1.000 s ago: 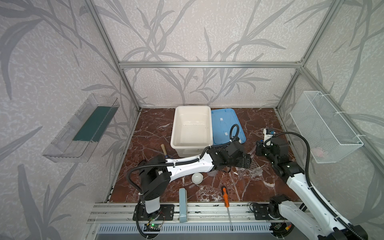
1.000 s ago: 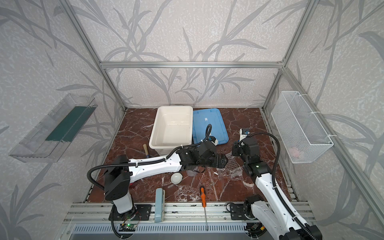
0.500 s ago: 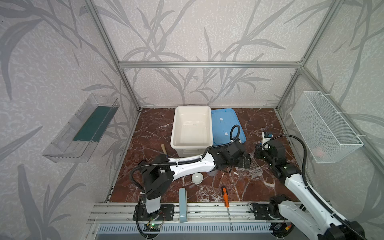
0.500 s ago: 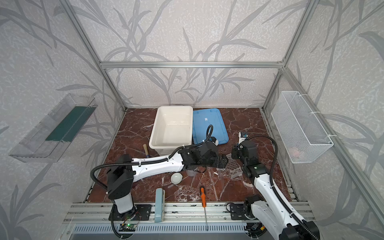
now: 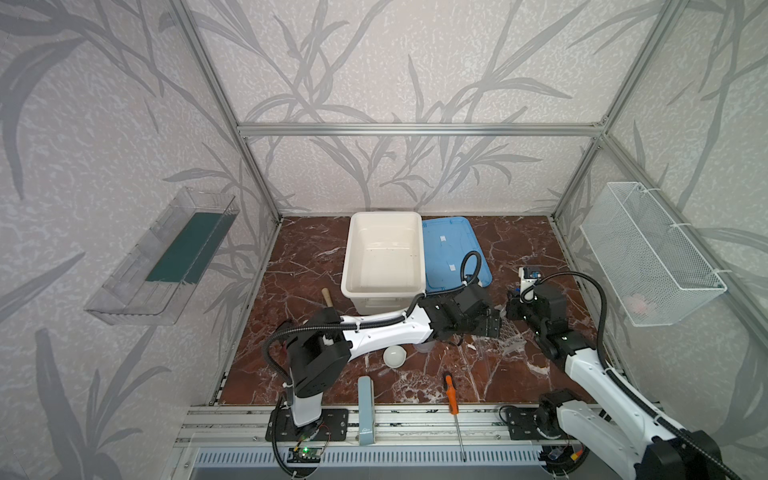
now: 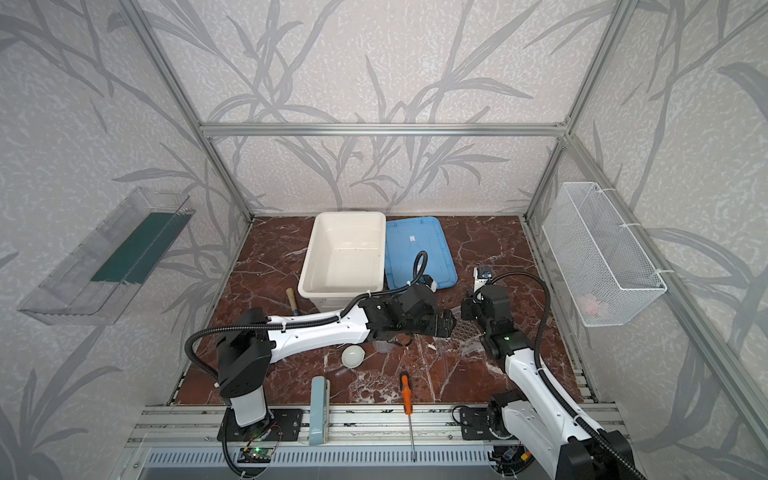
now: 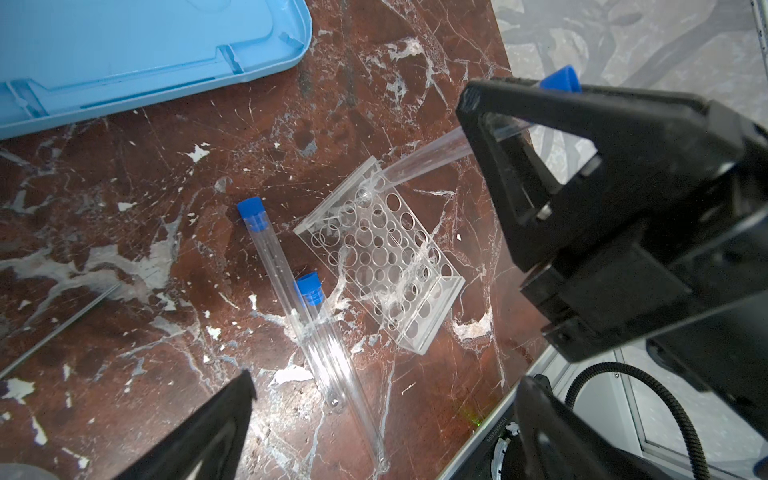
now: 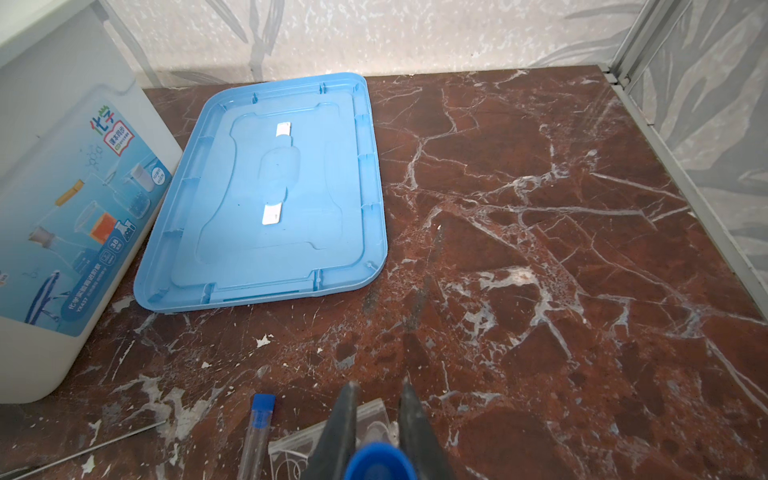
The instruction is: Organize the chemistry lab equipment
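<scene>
At the near edge of the counter (image 5: 523,245) we see the screwdriver (image 5: 450,386), its shaft out over the rail; a little farther and to the left lies the dish (image 5: 394,356); just right of it stands the beaker (image 5: 424,347), half hidden under the left arm.

Right of centre we find two tubes (image 7: 291,291) lying flat on the counter, side by side and touching along part of their length, blue caps toward the far side; a thin rod (image 7: 62,328) lies well to their left; the rack (image 7: 380,257) sits just right of them.

The left hand (image 7: 380,390) reaches across from the left and hangs over those tubes, spread as wide as it goes, with nothing in it.

The right hand (image 8: 378,392) comes in from the right, above the rack's far end; it is closed on a third tube (image 7: 428,160) just below its blue cap; that tube slants down, and its lower end meets a corner hole at the far end of the rack; whether it has passed through the hole we cannot tell.

Farther off on the left the trowel (image 5: 327,296) shows only its wooden handle; the white bin (image 5: 382,286) stands at the far middle; the blue lid (image 8: 291,187) lies flat just right of it.
</scene>
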Motion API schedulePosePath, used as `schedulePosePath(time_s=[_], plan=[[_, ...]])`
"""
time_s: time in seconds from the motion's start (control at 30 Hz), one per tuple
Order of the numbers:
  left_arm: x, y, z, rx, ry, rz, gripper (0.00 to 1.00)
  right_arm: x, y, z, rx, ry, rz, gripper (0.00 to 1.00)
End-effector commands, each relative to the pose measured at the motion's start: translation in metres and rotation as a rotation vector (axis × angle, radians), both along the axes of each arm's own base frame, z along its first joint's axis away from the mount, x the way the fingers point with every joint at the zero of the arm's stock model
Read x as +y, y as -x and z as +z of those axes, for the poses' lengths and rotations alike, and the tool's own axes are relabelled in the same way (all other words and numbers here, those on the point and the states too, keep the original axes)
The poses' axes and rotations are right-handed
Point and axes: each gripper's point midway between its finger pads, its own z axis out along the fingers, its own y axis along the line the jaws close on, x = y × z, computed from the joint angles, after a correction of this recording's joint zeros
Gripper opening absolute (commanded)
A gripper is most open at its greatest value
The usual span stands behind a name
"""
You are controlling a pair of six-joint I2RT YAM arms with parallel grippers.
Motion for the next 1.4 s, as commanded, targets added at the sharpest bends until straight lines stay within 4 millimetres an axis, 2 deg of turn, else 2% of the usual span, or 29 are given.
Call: schedulePosePath(time_s=[0.0, 0.1, 0.13, 0.3, 0.37, 0.43, 0.6, 0.83, 1.03, 1.37], plan=[[0.001, -0.004, -0.003, -0.020, -0.034, 0.017, 0.99, 0.006, -0.002, 0.004, -0.020, 0.007, 0.041, 0.25], [0.005, -0.005, -0.007, -0.028, -0.062, 0.018, 0.99, 0.007, 0.000, 0.002, 0.002, -0.008, 0.039, 0.42], [0.007, -0.006, -0.008, -0.034, -0.074, 0.025, 0.99, 0.005, 0.001, 0.002, 0.005, -0.013, 0.026, 0.50], [0.018, -0.008, -0.012, -0.082, -0.123, 0.044, 0.99, -0.022, 0.014, 0.012, 0.037, -0.040, -0.158, 0.80], [0.020, -0.008, -0.018, -0.083, -0.153, 0.047, 0.96, -0.032, 0.027, 0.024, 0.042, -0.082, -0.240, 1.00], [0.019, -0.007, -0.028, -0.058, -0.190, 0.040, 0.89, -0.039, 0.041, 0.034, 0.060, -0.131, -0.296, 0.99], [0.011, 0.004, -0.056, 0.018, -0.277, 0.008, 0.67, -0.036, 0.070, 0.056, 0.118, -0.196, -0.290, 0.99], [0.002, 0.012, -0.089, 0.097, -0.351, -0.009, 0.50, -0.040, 0.100, 0.077, 0.157, -0.200, -0.290, 0.99], [0.007, 0.009, -0.098, 0.096, -0.398, 0.017, 0.41, -0.039, 0.109, 0.080, 0.134, -0.226, -0.285, 0.99], [0.003, 0.009, -0.106, 0.108, -0.413, 0.011, 0.40, -0.044, 0.116, 0.085, 0.102, -0.208, -0.286, 0.99]])
